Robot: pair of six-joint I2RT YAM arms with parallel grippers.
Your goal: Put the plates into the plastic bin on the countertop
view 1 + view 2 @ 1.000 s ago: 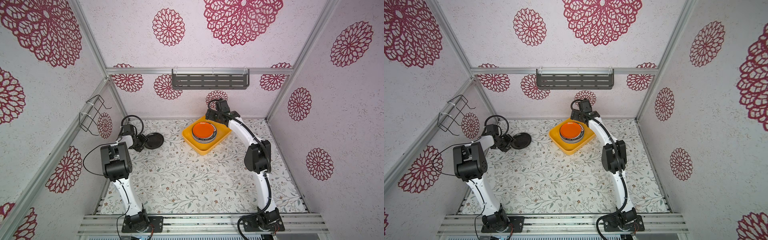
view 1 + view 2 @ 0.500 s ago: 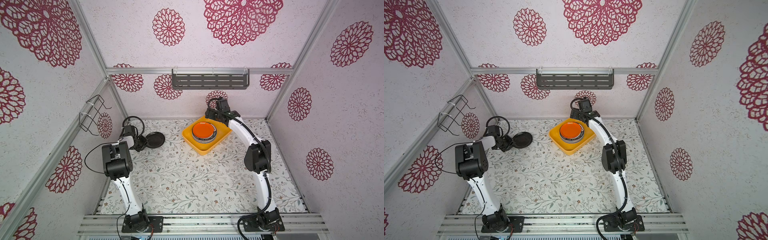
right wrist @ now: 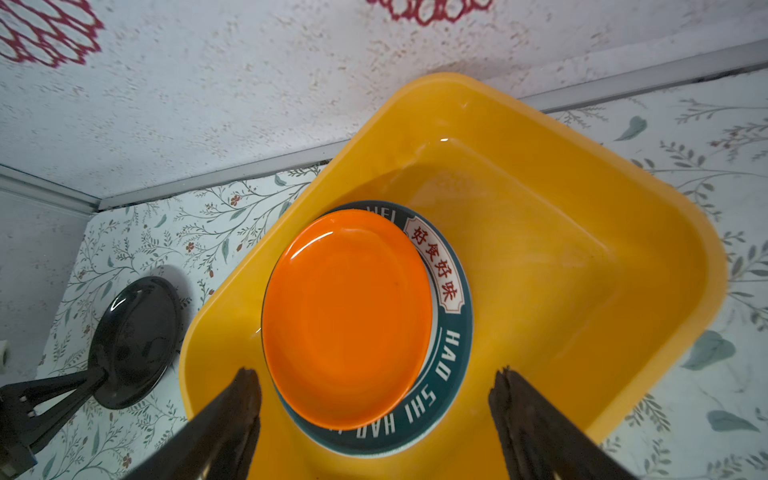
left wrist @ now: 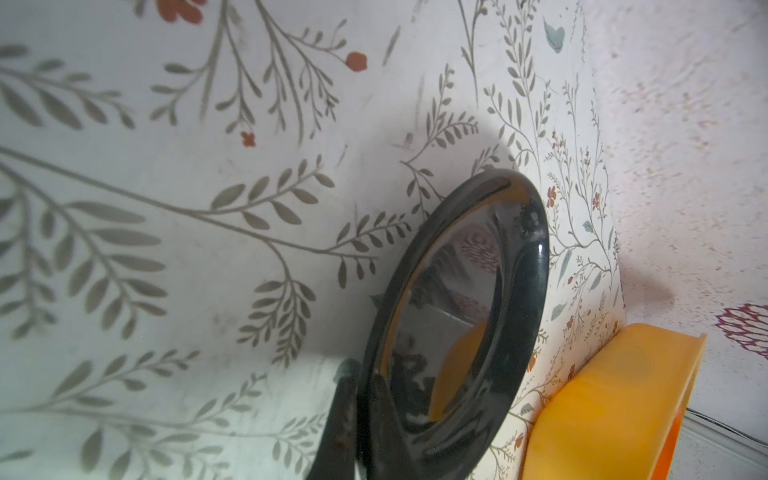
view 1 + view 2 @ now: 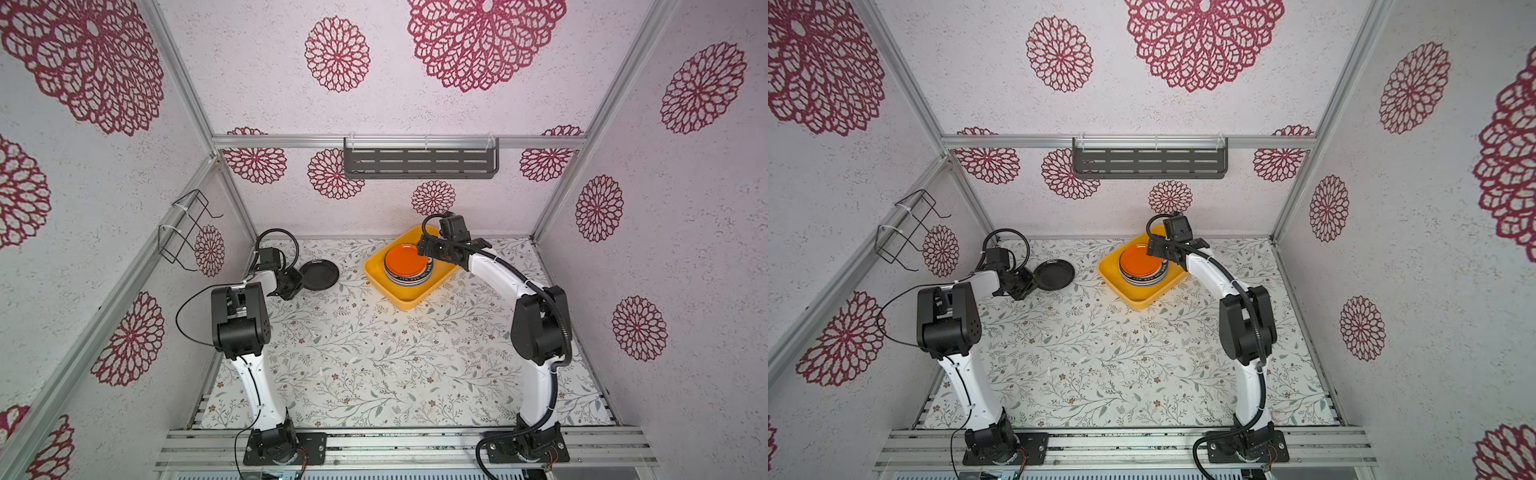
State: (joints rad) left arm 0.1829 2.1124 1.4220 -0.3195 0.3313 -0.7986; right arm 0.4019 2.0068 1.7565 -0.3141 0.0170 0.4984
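Observation:
A black plate [image 5: 319, 274] [image 5: 1054, 274] lies on the leafy countertop [image 5: 374, 353] at the back left. My left gripper [image 5: 297, 279] [image 4: 363, 382] is shut on its near rim, one finger above and one below, and the plate [image 4: 457, 324] is in the middle of the left wrist view. The yellow plastic bin [image 5: 411, 301] [image 3: 540, 166] holds a stack of plates. An orange plate [image 5: 406, 259] [image 3: 347, 316] tops the stack, over a dark lettered-rim plate [image 3: 453, 345]. My right gripper [image 5: 430, 251] [image 3: 376, 374] hangs open over the bin's back side, holding nothing.
The back wall runs close behind the bin. A grey slotted shelf [image 5: 419, 163] hangs on that wall above it, and a black wire rack [image 5: 187, 228] is fixed to the left wall. The bin's wall [image 4: 623, 415] stands just beyond the black plate.
My left gripper has closed from open onto the black plate's rim. The right arm has moved a little, and the stack in the bin has stayed put.

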